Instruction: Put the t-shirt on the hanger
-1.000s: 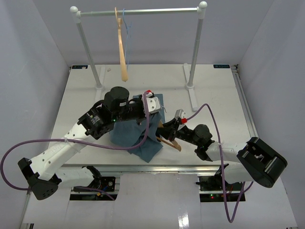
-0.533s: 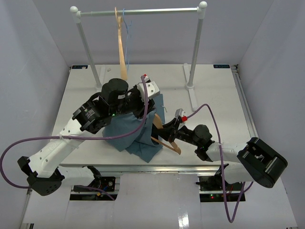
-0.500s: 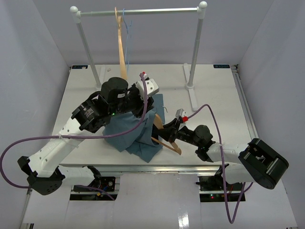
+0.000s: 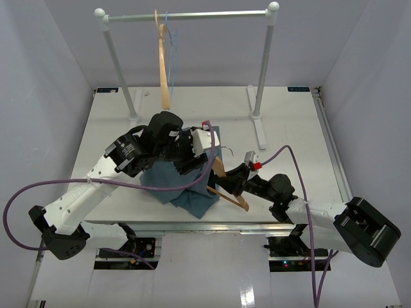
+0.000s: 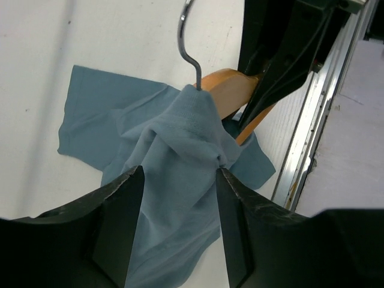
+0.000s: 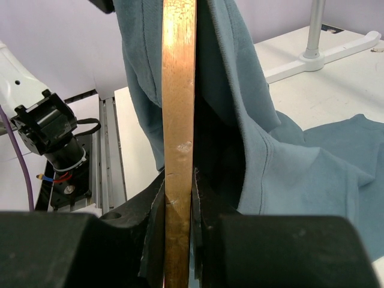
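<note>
White table [image 4: 289,128], grey walls; rail with spare hangers at back.
Right gripper [image 6: 178,198] clamped the hanger [image 6: 178,108], t-shirt [image 5: 180,156] draped over it; left gripper [image 5: 179,198] spread apart, fingertips in view.

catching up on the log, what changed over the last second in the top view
The left pincer swung back then forward with the t-shirt, pulling its collar up to the hook of the hanger. The right pincer stayed clamped on the hanger and shifted slightly right. The rack and its hangers stayed put.
</note>
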